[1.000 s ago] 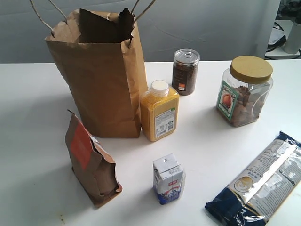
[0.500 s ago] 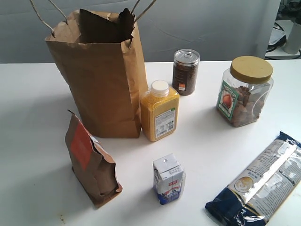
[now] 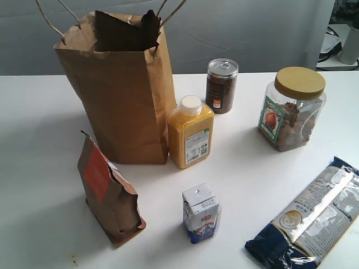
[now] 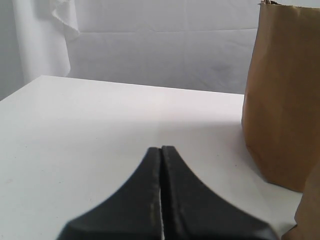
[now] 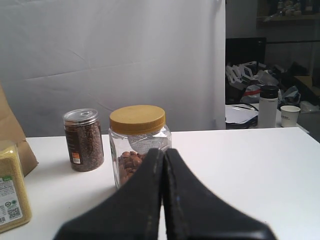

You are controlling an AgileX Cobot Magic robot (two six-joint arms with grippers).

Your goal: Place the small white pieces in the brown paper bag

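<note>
The tall brown paper bag [image 3: 115,89] stands open at the back left of the white table, string handles up; its side also shows in the left wrist view [image 4: 285,95]. No small white pieces show in any view. My left gripper [image 4: 161,150] is shut with nothing between its black fingers, high over bare table, the bag off to one side. My right gripper [image 5: 163,151] is shut and empty too, pointing at the nut jar [image 5: 138,142]. Neither gripper appears in the exterior view.
A brown pouch with an orange-red label [image 3: 106,193] stands front left. A yellow bottle with a white cap [image 3: 190,133], a dark tin [image 3: 221,86], the nut jar [image 3: 291,109], a small milk carton [image 3: 200,213] and a long blue packet [image 3: 311,216] share the table.
</note>
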